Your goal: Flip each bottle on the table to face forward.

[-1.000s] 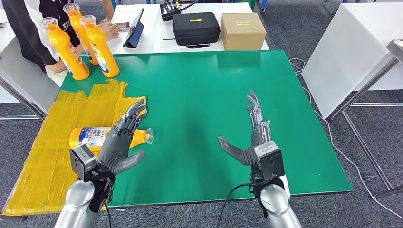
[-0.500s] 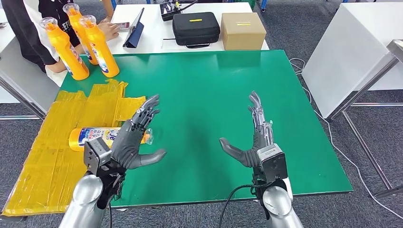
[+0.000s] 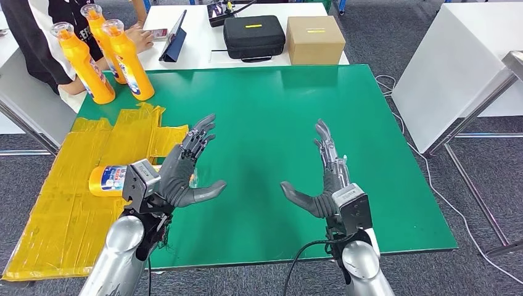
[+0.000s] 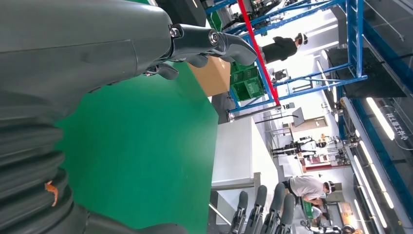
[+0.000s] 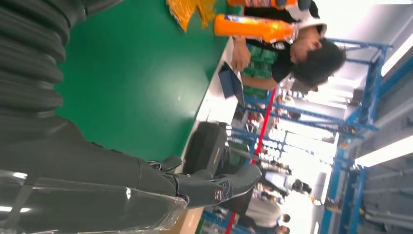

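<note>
An orange bottle (image 3: 110, 179) lies on its side on the yellow sheet (image 3: 74, 203) at the table's left, its neck hidden behind my left hand (image 3: 185, 169). That hand hovers open above the green table (image 3: 271, 111), just right of the bottle, holding nothing. My right hand (image 3: 324, 179) is raised open over the table's front middle, fingers spread. Three more orange bottles (image 3: 126, 58) stand upright at the far left corner; one of them (image 5: 253, 27) appears in the right wrist view.
A person (image 3: 37, 37) sits at the far left behind the upright bottles. A white table behind holds a black case (image 3: 254, 37), a cardboard box (image 3: 315, 40) and a tablet (image 3: 174, 38). Another white table (image 3: 456, 61) stands to the right.
My left hand has moved right and away from the lying bottle, out over the green surface. The right hand has barely shifted. The bottle has not moved.
</note>
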Motion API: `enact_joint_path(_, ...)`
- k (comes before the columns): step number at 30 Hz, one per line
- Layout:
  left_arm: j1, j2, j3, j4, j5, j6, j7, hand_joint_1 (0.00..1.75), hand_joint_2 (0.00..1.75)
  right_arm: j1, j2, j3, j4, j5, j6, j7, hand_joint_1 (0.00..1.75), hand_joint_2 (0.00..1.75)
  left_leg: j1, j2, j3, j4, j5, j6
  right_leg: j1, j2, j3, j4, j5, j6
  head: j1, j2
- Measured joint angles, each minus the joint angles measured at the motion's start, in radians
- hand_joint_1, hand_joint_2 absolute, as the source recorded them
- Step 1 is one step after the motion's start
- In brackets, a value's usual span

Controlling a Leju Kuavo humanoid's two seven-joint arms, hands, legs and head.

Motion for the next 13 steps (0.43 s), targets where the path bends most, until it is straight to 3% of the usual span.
enact_joint_path(13, 0.001, 0.004, 0.004, 0.002, -0.013, 0.031, 0.002, 0.00, 1.75, -0.019, 0.000, 0.000, 0.033, -0.021, 0.051, 0.013, 0.00, 1.75, 0.000, 0.000, 0.000, 0.000, 0.000, 0.000, 0.000, 0.000, 0.000, 0.000, 0.000, 0.000, 0.000, 0.000)
